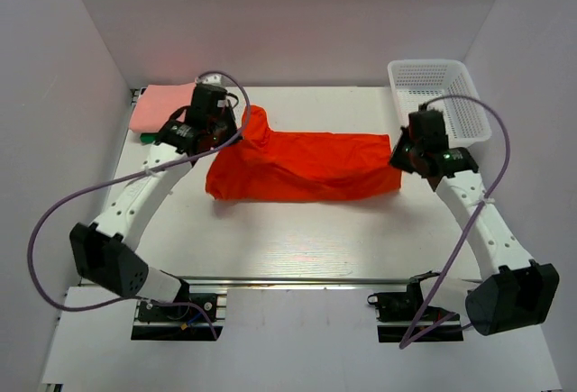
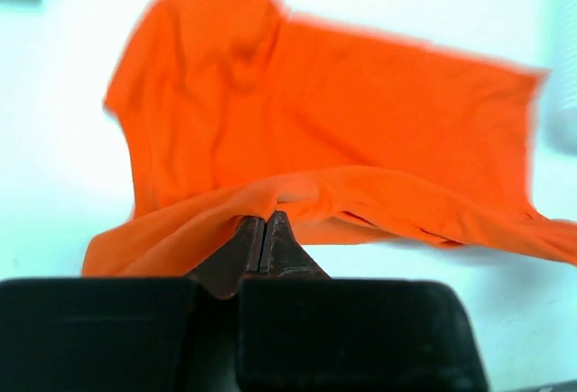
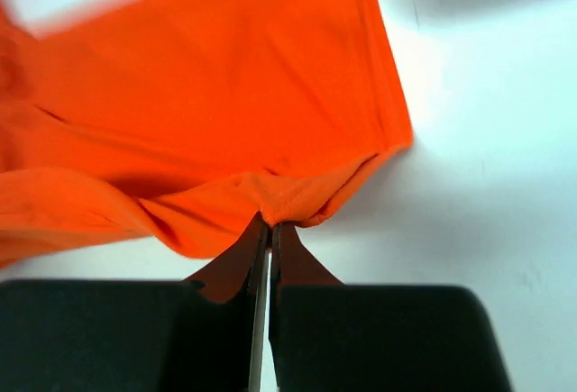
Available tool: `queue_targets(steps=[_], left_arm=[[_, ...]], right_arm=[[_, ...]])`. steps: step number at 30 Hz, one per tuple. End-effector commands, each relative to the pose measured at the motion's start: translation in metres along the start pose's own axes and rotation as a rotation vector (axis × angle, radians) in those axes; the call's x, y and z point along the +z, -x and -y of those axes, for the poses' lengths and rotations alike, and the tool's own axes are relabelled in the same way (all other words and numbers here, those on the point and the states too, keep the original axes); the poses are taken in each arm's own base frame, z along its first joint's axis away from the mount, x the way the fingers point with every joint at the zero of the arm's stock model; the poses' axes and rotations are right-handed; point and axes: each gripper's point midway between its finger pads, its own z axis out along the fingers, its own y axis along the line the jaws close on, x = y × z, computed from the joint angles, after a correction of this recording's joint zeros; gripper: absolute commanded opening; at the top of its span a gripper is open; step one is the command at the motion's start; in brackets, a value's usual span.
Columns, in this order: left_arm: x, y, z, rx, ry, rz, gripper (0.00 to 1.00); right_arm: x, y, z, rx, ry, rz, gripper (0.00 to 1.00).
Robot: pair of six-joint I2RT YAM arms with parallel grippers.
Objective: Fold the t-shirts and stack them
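Orange-red shirt (image 1: 302, 167) stretches across the middle of the table (image 1: 315, 248), its left end pinched tight in the left gripper (image 2: 264, 230) and its right end in the right gripper (image 3: 269, 230). A pink shirt (image 1: 162, 108) sits at the far left corner, a white basket (image 1: 469, 126) at the far right.

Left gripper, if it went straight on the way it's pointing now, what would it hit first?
The left gripper, shut on the bright orange-red cloth t-shirt, would likely meet more of that same shirt spread ahead; depth is unclear.
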Motion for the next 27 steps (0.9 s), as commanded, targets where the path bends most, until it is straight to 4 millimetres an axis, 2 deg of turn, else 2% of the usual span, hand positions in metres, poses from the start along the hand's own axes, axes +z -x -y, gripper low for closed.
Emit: queue_targets(steps=[1, 2, 3, 4, 6, 7, 8, 9, 11, 12, 13, 15, 16, 17, 18, 19, 20, 21, 22, 23, 24, 25, 27], left_arm=[[-0.082, 0.093, 0.026, 0.017, -0.129, 0.352, 0.00], [-0.095, 0.103, 0.029, 0.021, -0.149, 0.393, 0.00], [-0.116, 0.113, 0.029, 0.037, -0.159, 0.445, 0.00], [-0.136, 0.126, 0.032, 0.041, -0.183, 0.500, 0.00], [-0.165, 0.141, 0.034, 0.062, -0.210, 0.579, 0.00], [-0.193, 0.151, 0.035, 0.073, -0.231, 0.641, 0.00], [-0.208, 0.156, 0.034, 0.081, -0.240, 0.673, 0.00], [-0.222, 0.161, 0.034, 0.084, -0.251, 0.704, 0.00], [-0.263, 0.171, 0.036, 0.093, -0.287, 0.789, 0.00], [-0.274, 0.173, 0.035, 0.089, -0.295, 0.805, 0.00], [-0.294, 0.179, 0.034, 0.092, -0.307, 0.848, 0.00], [-0.319, 0.182, 0.032, 0.106, -0.325, 0.895, 0.00], [-0.341, 0.187, 0.034, 0.102, -0.351, 0.932, 0.00], [-0.352, 0.189, 0.032, 0.107, -0.354, 0.953, 0.00], [-0.362, 0.191, 0.032, 0.103, -0.362, 0.971, 0.00], [-0.384, 0.194, 0.029, 0.106, -0.370, 1.011, 0.00], [-0.396, 0.195, 0.027, 0.111, -0.372, 1.031, 0.00], [-0.425, 0.196, 0.023, 0.097, -0.394, 1.086, 0.00], [-0.433, 0.195, 0.017, 0.100, -0.379, 1.095, 0.00], [-0.442, 0.195, 0.014, 0.090, -0.377, 1.112, 0.00], [-0.465, 0.194, 0.009, 0.089, -0.388, 1.161, 0.00], [-0.469, 0.194, 0.004, 0.075, -0.369, 1.169, 0.00], [-0.496, 0.188, -0.009, 0.054, -0.368, 1.226, 0.00]], right_arm=[[-0.060, 0.092, -0.039, -0.034, 0.152, 0.299, 0.00], [-0.080, 0.110, -0.045, -0.063, 0.183, 0.362, 0.00], [-0.090, 0.118, -0.047, -0.068, 0.190, 0.393, 0.00], [-0.117, 0.138, -0.054, -0.070, 0.222, 0.465, 0.00], [-0.139, 0.149, -0.054, -0.106, 0.233, 0.522, 0.00], [-0.152, 0.154, -0.053, -0.118, 0.237, 0.553, 0.00], [-0.177, 0.167, -0.055, -0.112, 0.255, 0.614, 0.00], [-0.195, 0.171, -0.055, -0.114, 0.273, 0.655, 0.00], [-0.228, 0.182, -0.059, -0.133, 0.312, 0.724, 0.00], [-0.235, 0.183, -0.060, -0.154, 0.319, 0.731, 0.00], [-0.258, 0.187, -0.064, -0.163, 0.356, 0.775, 0.00], [-0.293, 0.193, -0.067, -0.187, 0.404, 0.840, 0.00], [-0.305, 0.195, -0.067, -0.192, 0.415, 0.869, 0.00], [-0.316, 0.193, -0.068, -0.202, 0.442, 0.884, 0.00], [-0.342, 0.197, -0.068, -0.202, 0.466, 0.937, 0.00], [-0.351, 0.194, -0.066, -0.207, 0.472, 0.949, 0.00], [-0.362, 0.193, -0.066, -0.214, 0.486, 0.969, 0.00], [-0.386, 0.194, -0.062, -0.208, 0.501, 1.020, 0.00], [-0.400, 0.189, -0.057, -0.207, 0.507, 1.043, 0.00], [-0.411, 0.190, -0.052, -0.191, 0.498, 1.071, 0.00], [-0.420, 0.189, -0.048, -0.180, 0.494, 1.091, 0.00], [-0.428, 0.187, -0.041, -0.161, 0.484, 1.114, 0.00], [-0.439, 0.179, -0.031, -0.131, 0.481, 1.133, 0.00]])
